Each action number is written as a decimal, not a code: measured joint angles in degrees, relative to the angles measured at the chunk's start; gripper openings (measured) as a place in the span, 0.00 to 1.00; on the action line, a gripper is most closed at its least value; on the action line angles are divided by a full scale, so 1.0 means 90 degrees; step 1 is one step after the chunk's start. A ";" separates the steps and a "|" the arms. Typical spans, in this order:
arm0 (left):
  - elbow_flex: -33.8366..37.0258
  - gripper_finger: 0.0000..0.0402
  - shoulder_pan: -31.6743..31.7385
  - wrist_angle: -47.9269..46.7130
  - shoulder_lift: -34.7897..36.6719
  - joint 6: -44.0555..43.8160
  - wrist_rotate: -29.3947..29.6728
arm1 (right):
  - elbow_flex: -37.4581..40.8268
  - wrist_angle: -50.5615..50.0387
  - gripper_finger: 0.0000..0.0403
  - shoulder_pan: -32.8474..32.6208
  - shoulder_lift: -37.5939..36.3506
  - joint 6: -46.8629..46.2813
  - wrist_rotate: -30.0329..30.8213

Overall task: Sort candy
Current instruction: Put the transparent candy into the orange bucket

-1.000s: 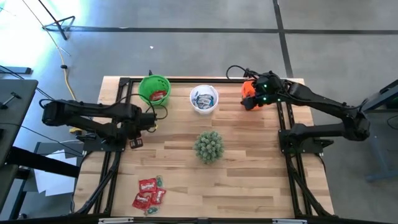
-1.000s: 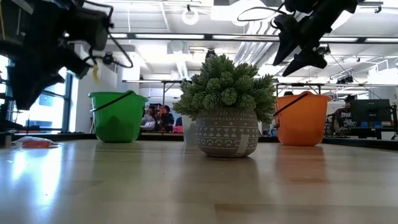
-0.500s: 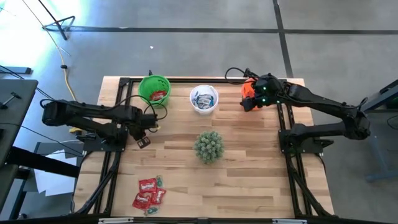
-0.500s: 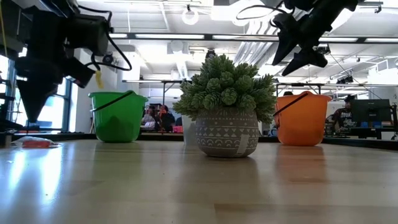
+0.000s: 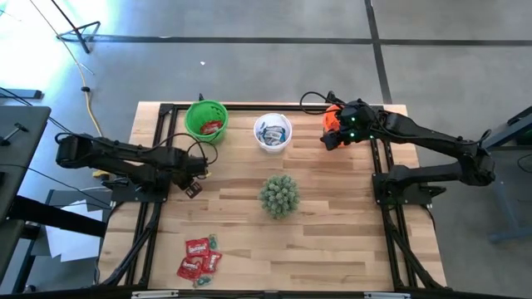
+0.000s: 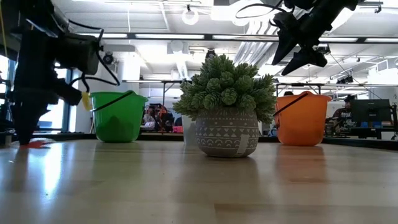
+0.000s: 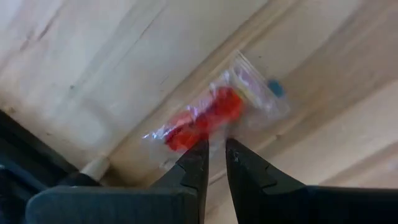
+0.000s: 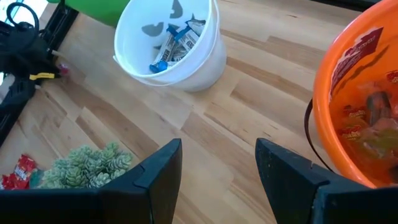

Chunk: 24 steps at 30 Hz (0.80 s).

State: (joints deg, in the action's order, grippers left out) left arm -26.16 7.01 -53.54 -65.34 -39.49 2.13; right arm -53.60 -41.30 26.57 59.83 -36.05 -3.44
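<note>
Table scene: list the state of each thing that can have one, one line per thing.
Left gripper: nearly shut, tips down at a red candy lying on the table, not gripping it.
Right gripper: open, empty, hovering by the orange cup.
Green cup: upright, red candy inside.
White cup: upright, blue-and-white candy inside.
Orange cup: upright, candy inside.
Plant: upright, mid-table.
Red candy pile: loose, unsorted.

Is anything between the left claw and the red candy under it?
No, nothing visible is in the way. The left gripper points down at the red candy lying on the bare table, its fingers nearly together just above the wrapper. The wrist view shows only wood around the candy.
</note>
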 joint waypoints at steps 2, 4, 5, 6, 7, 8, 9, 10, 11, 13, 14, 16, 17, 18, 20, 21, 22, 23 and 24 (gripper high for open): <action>0.0135 0.11 0.0000 0.0202 0.0012 -0.0220 -0.0021 | 0.0000 0.0000 0.49 0.0000 0.0002 0.0000 0.0000; 0.0275 0.11 -0.0002 0.0352 0.0021 -0.0392 -0.0041 | 0.0000 0.0000 0.49 0.0000 0.0001 0.0000 0.0000; 0.0329 0.11 -0.0002 0.0391 0.0022 -0.0450 -0.0043 | 0.0000 0.0000 0.49 0.0000 0.0001 0.0001 0.0000; 0.0363 0.11 -0.0002 0.0421 0.0027 -0.0529 -0.0044 | 0.0000 0.0000 0.49 0.0000 0.0002 0.0002 0.0000; 0.0378 0.11 -0.0002 0.0427 0.0036 -0.0632 -0.0041 | 0.0000 0.0000 0.49 0.0000 0.0002 0.0002 0.0000; 0.0381 0.11 -0.0002 0.0432 0.0034 -0.0748 -0.0034 | 0.0000 0.0000 0.49 0.0000 0.0001 0.0010 0.0000; 0.0384 0.11 -0.0003 0.0439 0.0034 -0.0866 -0.0015 | 0.0000 0.0000 0.49 0.0000 0.0002 0.0033 0.0000; 0.0385 0.11 -0.0005 0.0448 0.0032 -0.0991 0.0009 | 0.0000 0.0000 0.49 0.0000 0.0002 0.0036 0.0002; 0.0389 0.11 -0.0007 0.0455 0.0032 -0.1121 0.0034 | 0.0000 0.0000 0.49 0.0000 0.0002 0.0036 0.0002; 0.0392 0.11 -0.0007 0.0467 0.0029 -0.1271 0.0056 | 0.0000 0.0000 0.49 0.0000 0.0002 0.0048 0.0002; 0.0394 0.10 -0.0007 0.0469 0.0029 -0.1316 0.0058 | 0.0000 0.0000 0.49 0.0000 0.0002 0.0058 0.0005; 0.0394 0.07 -0.0005 0.0478 0.0027 -0.1442 0.0058 | 0.0000 0.0000 0.49 0.0000 0.0002 0.0133 0.0005; 0.0394 0.04 -0.0005 0.0490 0.0027 -0.1501 0.0054 | 0.0000 0.0000 0.49 0.0000 0.0002 0.0160 0.0005; 0.0394 0.02 -0.0005 0.0501 0.0025 -0.1557 0.0050 | 0.0000 0.0000 0.49 0.0000 0.0002 0.0163 0.0006; 0.0394 0.01 -0.0005 0.0511 0.0024 -0.1612 0.0041 | 0.0000 0.0000 0.49 0.0000 0.0002 0.0170 0.0005; 0.0394 0.01 -0.0005 0.0511 0.0023 -0.1611 0.0043 | 0.0000 0.0000 0.49 0.0000 0.0002 0.0170 0.0007; 0.0394 0.01 -0.0005 0.0511 0.0022 -0.1613 0.0039 | 0.0000 0.0000 0.49 0.0000 0.0002 0.0170 0.0005; 0.0391 0.00 -0.0002 0.0508 0.0021 -0.1616 0.0026 | 0.0000 0.0000 0.49 0.0000 0.0002 0.0170 0.0005; 0.0362 0.00 0.0000 0.0479 0.0008 -0.1611 0.0024 | 0.0000 0.0000 0.49 0.0000 0.0002 0.0170 0.0007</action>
State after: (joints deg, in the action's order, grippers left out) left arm -22.90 7.01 -49.23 -65.27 -53.99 2.35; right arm -53.60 -41.30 26.57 59.86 -34.52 -3.38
